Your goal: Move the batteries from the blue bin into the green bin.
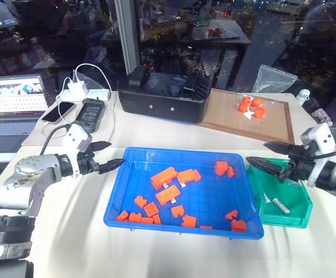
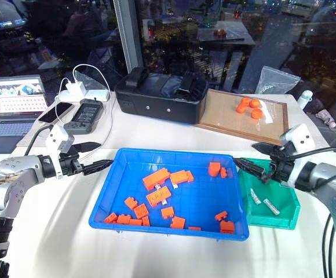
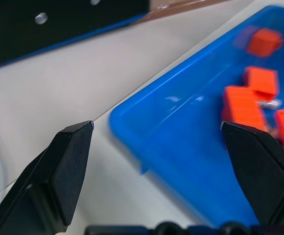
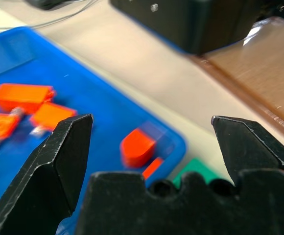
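Between the right gripper's (image 2: 252, 158) spread, empty fingers, its wrist view shows the blue bin's (image 4: 174, 142) near corner, an orange block (image 4: 137, 147) and a sliver of green bin (image 4: 196, 169). From the head, that gripper hangs over the seam between the two bins. The left gripper (image 1: 111, 154) is likewise open and holds nothing, poised at the blue bin's left rim; its wrist view catches the rim, several blocks, and a small silvery stub poking out beside one, too blurred to name.

Two batteries (image 2: 263, 200), slim silvery-grey cylinders, lie apart on the green bin's floor; the right-eye view shows both, while in the left-eye view the right gripper covers part of that bin. Among the blocks mid-bin, pale slim bits (image 1: 167, 186) lie touching them, hard to make out. Behind stand a black box (image 1: 162, 95) and a brown board (image 1: 249, 119).
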Tool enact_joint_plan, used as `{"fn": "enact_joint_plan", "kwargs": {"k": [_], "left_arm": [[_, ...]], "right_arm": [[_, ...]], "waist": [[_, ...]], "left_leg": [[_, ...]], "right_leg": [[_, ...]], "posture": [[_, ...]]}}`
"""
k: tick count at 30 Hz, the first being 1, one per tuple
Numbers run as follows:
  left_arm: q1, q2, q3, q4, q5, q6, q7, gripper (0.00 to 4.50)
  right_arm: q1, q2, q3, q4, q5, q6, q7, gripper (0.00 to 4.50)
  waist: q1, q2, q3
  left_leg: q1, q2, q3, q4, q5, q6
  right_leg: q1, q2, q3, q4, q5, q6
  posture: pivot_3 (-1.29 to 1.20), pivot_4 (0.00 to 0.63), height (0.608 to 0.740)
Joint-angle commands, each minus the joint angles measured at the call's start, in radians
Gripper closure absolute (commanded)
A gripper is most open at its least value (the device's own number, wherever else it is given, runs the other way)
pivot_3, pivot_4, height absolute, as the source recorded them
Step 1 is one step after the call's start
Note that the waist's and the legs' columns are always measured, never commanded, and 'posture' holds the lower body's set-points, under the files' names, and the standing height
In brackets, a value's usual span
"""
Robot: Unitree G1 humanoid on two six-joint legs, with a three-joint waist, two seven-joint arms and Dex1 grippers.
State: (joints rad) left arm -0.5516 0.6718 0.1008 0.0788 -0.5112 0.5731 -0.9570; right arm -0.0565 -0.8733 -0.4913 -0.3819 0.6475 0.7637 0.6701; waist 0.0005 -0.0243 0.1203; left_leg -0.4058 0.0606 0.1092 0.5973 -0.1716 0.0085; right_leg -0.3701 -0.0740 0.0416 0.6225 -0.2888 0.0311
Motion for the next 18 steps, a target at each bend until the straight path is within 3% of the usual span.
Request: {"fn": "enact_joint_plan", "kwargs": {"k": [1,8,13,18], "left_arm": [[-0.036,0.007,0.014,-0.012,-0.016,0.011,-0.015,0.00],[-0.063,0.109,-0.090,-0.074,-0.021,0.033,-0.228,0.00],[-0.036,0.178,-0.128,-0.174,-0.047,0.075,-0.335,0.00],[0.034,0.245,-0.137,-0.269,-0.061,0.081,-0.413,0.00]], "right_arm": [[-0.007,-0.029,-0.027,-0.042,0.007,-0.010,0.017,0.02],[-0.098,-0.168,0.106,-0.174,0.081,0.114,0.087,0.02],[-0.204,-0.208,0.328,-0.229,0.079,0.167,0.131,0.02],[-0.334,-0.171,0.657,-0.185,-0.115,0.110,0.161,0.02]], "waist": [[0.000,0.000,0.000],[-0.005,0.001,0.000],[-0.013,0.000,0.000],[-0.014,0.000,0.000]], "left_leg": [[0.000,0.000,0.000,0.000,0.000,0.000],[0.000,0.001,0.000,0.000,0.000,0.000],[0.000,0.003,0.000,0.000,0.000,0.000],[0.000,0.004,0.000,0.000,0.000,0.000]], "right_leg": [[0.000,0.000,0.000,0.000,0.000,0.000],[-0.001,0.001,0.000,0.000,0.000,0.000],[-0.001,0.001,0.000,0.000,-0.001,-0.001],[-0.002,0.001,0.000,0.000,-0.001,-0.002]], "posture": [[0.00,0.150,0.735],[0.00,0.150,0.735],[0.00,0.150,0.735],[0.00,0.150,0.735]]}}
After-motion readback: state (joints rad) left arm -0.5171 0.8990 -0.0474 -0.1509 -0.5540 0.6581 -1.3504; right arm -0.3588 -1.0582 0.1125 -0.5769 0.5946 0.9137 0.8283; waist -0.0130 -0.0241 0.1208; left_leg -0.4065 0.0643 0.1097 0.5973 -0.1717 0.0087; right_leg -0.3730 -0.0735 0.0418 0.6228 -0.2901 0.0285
